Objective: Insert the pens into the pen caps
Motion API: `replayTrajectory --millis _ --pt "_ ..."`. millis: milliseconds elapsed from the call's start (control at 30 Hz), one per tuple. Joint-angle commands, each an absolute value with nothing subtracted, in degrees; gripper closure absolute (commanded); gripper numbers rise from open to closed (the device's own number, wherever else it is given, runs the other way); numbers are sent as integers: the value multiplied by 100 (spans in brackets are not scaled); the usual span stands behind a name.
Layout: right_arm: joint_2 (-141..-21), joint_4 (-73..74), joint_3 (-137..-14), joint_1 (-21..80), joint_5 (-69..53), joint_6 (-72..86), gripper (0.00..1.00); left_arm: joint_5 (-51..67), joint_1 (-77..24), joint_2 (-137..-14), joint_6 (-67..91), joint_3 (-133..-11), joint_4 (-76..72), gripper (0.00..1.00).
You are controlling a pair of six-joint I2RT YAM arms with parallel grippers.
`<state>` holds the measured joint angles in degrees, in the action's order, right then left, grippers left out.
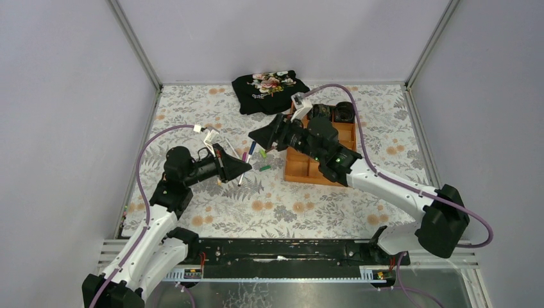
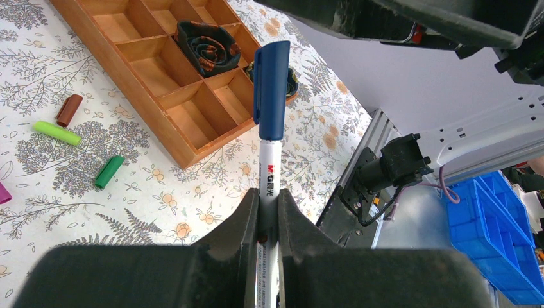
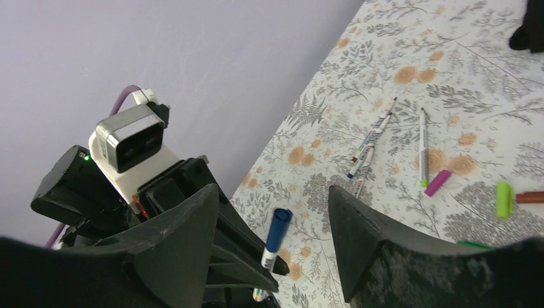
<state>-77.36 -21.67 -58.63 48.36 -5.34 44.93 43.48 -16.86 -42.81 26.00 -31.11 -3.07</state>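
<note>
While the left gripper [image 2: 269, 200] clamps a pen [image 2: 269, 170] by its white barrel, a blue cap [image 2: 270, 90] sits over the tip end, held in the air above the table [image 1: 321, 205]. Pen's long axis runs straight out from that grip toward the right gripper [image 3: 272, 192]. That one hangs just beyond the cap w/ jaws spread wide, gripping nothing. Cap end lies approx. on its centre line, a bit low in the right wrist view.

Judgement: right gripper is the nearer one for any push on the cap.

Loose pens [image 3: 372, 144], magenta cap [image 3: 438, 183], light green cap [image 3: 504, 199] and dark red cap [image 3: 529, 197] lie on the table betw. the arms, near the orange tray [image 2: 195, 119].

Can't tell if the blue cap is fully seated — joint too small to read. Pen's rear end sticks out past the left gripper's fingers. Dark green cap [image 2: 109, 171] is mostly cut off behind a finger in the right wrist view — clear from the left wrist and the top view.
</note>
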Motion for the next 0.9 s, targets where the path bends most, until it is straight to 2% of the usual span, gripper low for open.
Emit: replayTrajectory --millis 0,200,333,367,467,867 --pt "-8055 -2120 -6388 4821 -1081 4314 33 4322 -1679 -4240 2516 -3164 -624 100" --pt "-8349 -2032 -6517 4822 -1399 4311 46 4315 -1679 -4222 2514 -3155 -632 100" --pt "-8402 -2052 -6417 4830 -1648 4408 63 4293 -1678 -4229 2523 -3155 -630 100" --pt "-8398 -2075 -6368 4831 -1700 4442 69 4288 -1683 -4228 2524 -3161 -614 100" --pt "-8357 -2114 -6129 4840 -1824 4522 98 4245 -1680 -4221 2588 -3147 -662 100" --pt "-8262 -2106 -5204 5329 -2325 4685 100 3909 -1677 -4519 2949 -3480 -1521 100"
